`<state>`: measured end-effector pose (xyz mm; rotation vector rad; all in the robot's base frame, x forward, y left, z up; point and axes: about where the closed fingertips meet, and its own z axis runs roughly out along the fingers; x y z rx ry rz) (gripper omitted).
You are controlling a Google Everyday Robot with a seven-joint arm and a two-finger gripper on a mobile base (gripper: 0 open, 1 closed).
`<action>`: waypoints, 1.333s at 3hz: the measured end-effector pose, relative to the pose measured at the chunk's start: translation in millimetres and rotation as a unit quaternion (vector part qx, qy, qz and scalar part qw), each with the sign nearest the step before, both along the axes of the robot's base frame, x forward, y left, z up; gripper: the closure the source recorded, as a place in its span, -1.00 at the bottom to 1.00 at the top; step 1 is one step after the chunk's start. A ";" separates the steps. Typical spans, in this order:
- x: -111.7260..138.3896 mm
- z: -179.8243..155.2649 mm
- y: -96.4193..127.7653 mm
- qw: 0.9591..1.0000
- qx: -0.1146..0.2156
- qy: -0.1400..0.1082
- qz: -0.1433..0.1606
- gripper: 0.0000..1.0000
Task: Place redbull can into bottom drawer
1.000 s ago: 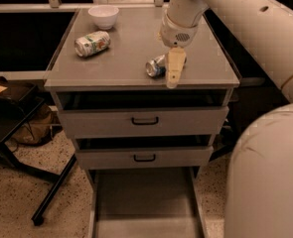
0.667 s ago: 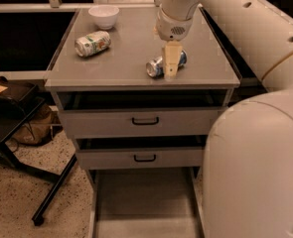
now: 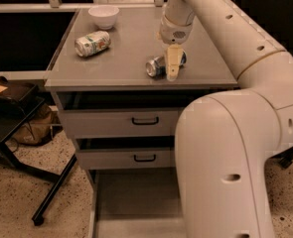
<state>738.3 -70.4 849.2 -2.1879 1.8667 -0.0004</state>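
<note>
The redbull can (image 3: 155, 67) lies on its side on the grey cabinet top (image 3: 131, 48), near the front edge, its shiny silver end facing front left. My gripper (image 3: 172, 72) hangs straight down over the can's right part, and its beige tip covers that part. The bottom drawer (image 3: 136, 202) is pulled out below the two closed drawers, and its flat grey floor shows bare. My arm's large white body hides the drawer's right side.
A fatter white-and-green can (image 3: 92, 42) lies on its side at the top's left. A white bowl (image 3: 104, 16) stands at the back left. The two upper drawers (image 3: 145, 121) have black handles. A black chair frame (image 3: 9, 133) stands on the floor to the left.
My gripper has moved a little left and back, from the can's front right to directly over it. The arm's white body now covers more of the right side. The can has not moved.
</note>
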 end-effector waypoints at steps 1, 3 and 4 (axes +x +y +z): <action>14.2 -25.9 -5.2 1.000 0.004 0.016 -0.008 -1.00; 21.5 -29.0 -1.5 1.000 0.009 0.008 -0.008 -0.16; 21.4 -29.0 -1.5 1.000 0.009 0.008 -0.008 0.30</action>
